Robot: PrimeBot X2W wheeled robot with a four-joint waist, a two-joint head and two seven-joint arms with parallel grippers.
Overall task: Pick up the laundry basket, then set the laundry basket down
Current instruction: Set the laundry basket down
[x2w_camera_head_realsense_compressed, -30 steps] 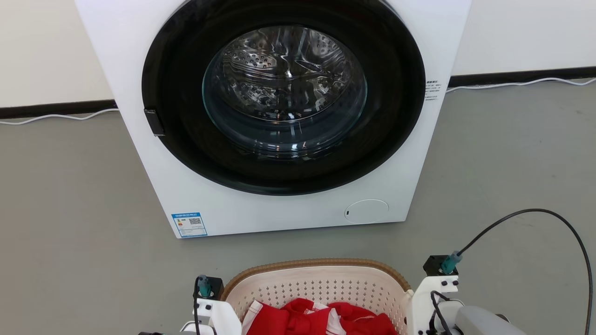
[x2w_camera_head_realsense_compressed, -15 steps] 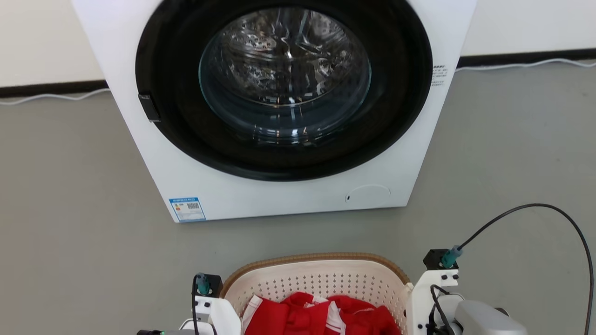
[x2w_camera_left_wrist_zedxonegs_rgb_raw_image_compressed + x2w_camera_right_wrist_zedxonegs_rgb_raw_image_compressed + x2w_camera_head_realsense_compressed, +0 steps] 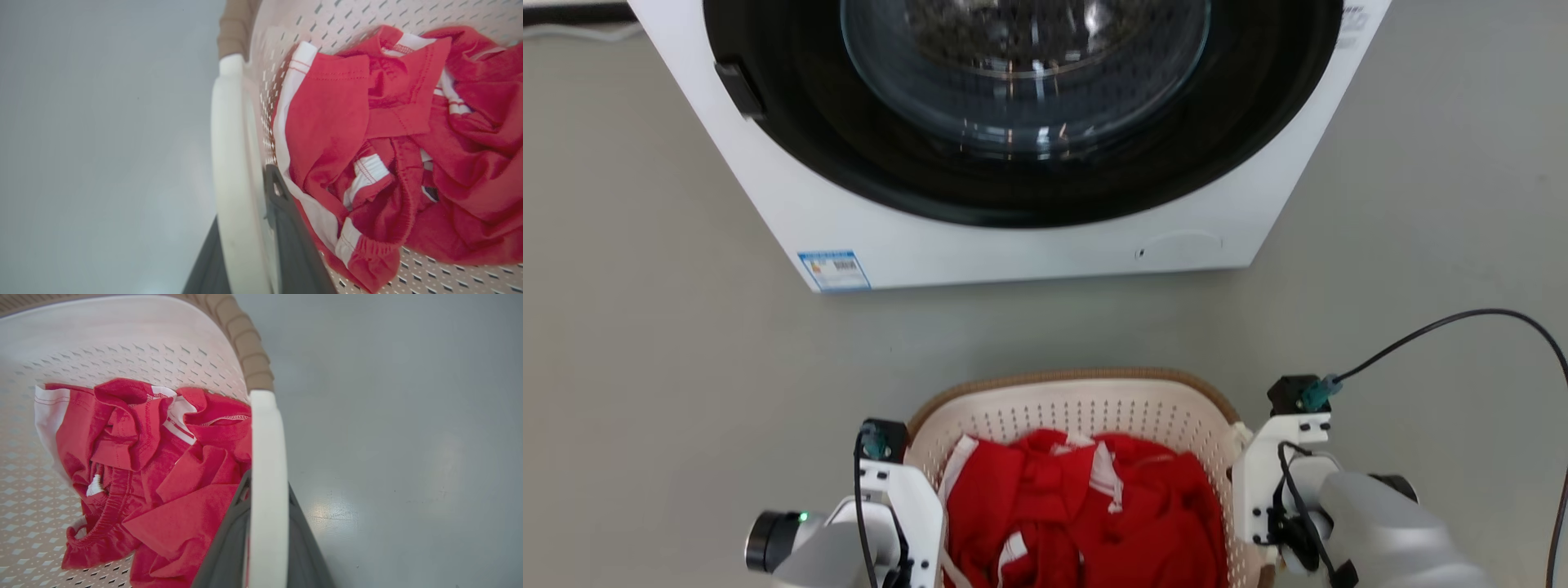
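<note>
The laundry basket (image 3: 1078,379), cream and perforated with a brown woven-look rim, sits low in the middle of the head view between my two forearms. Red and white clothes (image 3: 1094,506) lie in it. In the left wrist view my left gripper (image 3: 245,228) is shut on the basket's white side handle (image 3: 231,155), one dark finger on each side of it. My right gripper (image 3: 267,498) is shut the same way on the opposite white handle (image 3: 265,449). Whether the basket's bottom touches the floor is hidden.
A white front-loading washing machine (image 3: 1013,245) with a dark round door stands on the grey floor (image 3: 670,343) just beyond the basket. A black cable (image 3: 1462,317) loops from my right wrist out to the right. Bare floor lies on both sides.
The whole head view has shifted: the washing machine has slid up and grown larger, and more of the basket and both forearms shows. Both grippers stay at the basket's sides.
</note>
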